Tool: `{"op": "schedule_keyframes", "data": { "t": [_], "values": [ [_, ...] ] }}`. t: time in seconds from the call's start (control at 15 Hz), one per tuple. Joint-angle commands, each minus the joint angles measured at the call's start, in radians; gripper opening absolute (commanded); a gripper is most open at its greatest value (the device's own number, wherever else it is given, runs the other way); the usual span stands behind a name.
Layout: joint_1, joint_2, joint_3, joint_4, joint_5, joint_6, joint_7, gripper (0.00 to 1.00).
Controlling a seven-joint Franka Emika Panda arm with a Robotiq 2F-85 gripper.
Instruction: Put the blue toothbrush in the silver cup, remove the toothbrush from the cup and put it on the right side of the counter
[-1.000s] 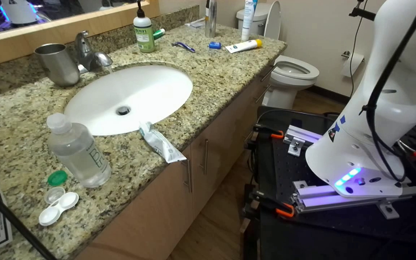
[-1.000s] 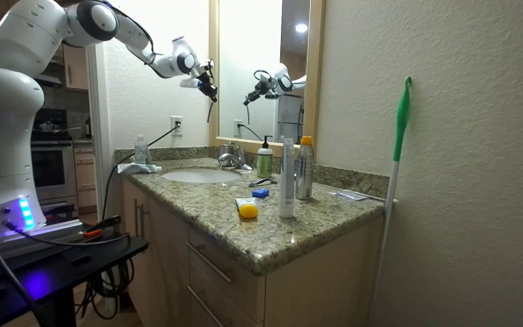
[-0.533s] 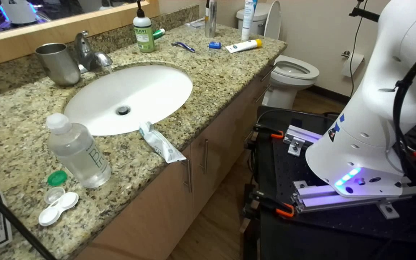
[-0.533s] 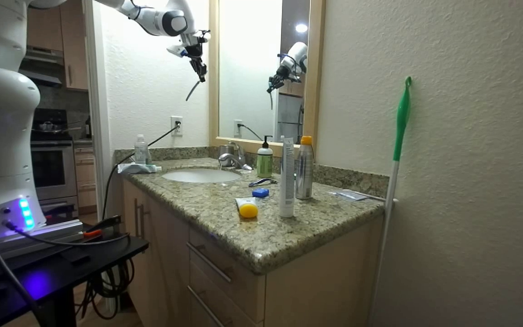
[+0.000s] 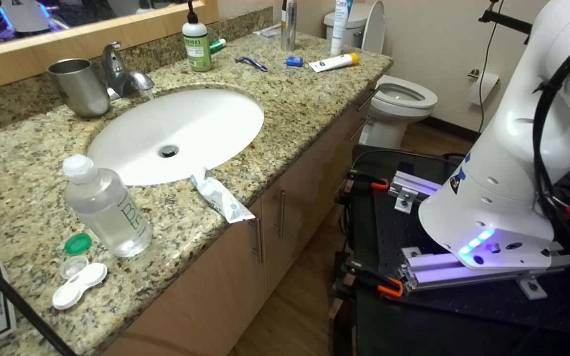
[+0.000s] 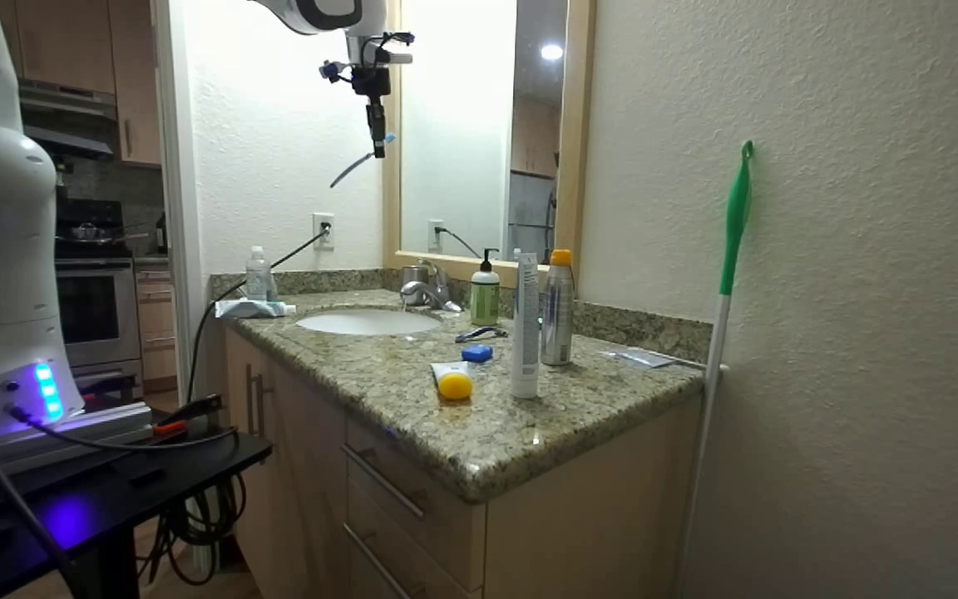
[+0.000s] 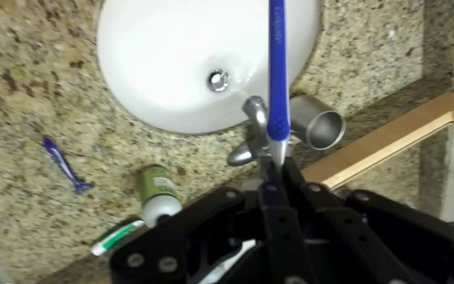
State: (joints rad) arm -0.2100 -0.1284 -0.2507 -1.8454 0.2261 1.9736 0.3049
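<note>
The blue toothbrush [image 7: 278,71] is pinched at its pale neck by my gripper [image 7: 277,163], which is shut on it. Its handle runs up past the top edge of the wrist view. High above the counter [image 6: 396,378], the toothbrush [image 6: 352,170] slants down leftward from the downward-pointing gripper [image 6: 377,151], its light-blue head poking out behind the fingers. The silver cup [image 5: 78,91] stands upright beside the faucet; in the wrist view the cup [image 7: 309,114] shows its dark open mouth, and I see nothing in it. The gripper is out of frame in an exterior view showing only the arm's base part.
Water runs from the faucet [image 5: 129,81] into the white sink [image 5: 206,118]. A green soap bottle [image 5: 197,47], razor [image 5: 252,64], blue box [image 5: 294,61], upright white tube [image 6: 525,333] and spray can [image 6: 558,312] stand or lie along the counter. A mirror frame [image 7: 388,136] borders the back.
The gripper has turned from a slant to pointing straight down. The toothbrush has swung from near vertical to a clear slant, still held. The arm's upper links have shifted; the cup has not moved.
</note>
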Motion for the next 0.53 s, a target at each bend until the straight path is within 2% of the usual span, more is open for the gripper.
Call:
{"op": "schedule_keyframes", "data": {
  "t": [0.0,0.2,0.27,0.47],
  "values": [
    [-0.085,-0.009,-0.065,-0.115,-0.036,-0.026,0.020,0.02],
    [-0.127,0.115,-0.128,-0.118,0.040,-0.040,0.008,0.02],
    [-0.118,0.042,-0.111,-0.125,-0.002,-0.026,0.002,0.07],
    [-0.133,0.119,-0.128,-0.127,0.023,-0.027,0.001,0.07]
  ]
}}
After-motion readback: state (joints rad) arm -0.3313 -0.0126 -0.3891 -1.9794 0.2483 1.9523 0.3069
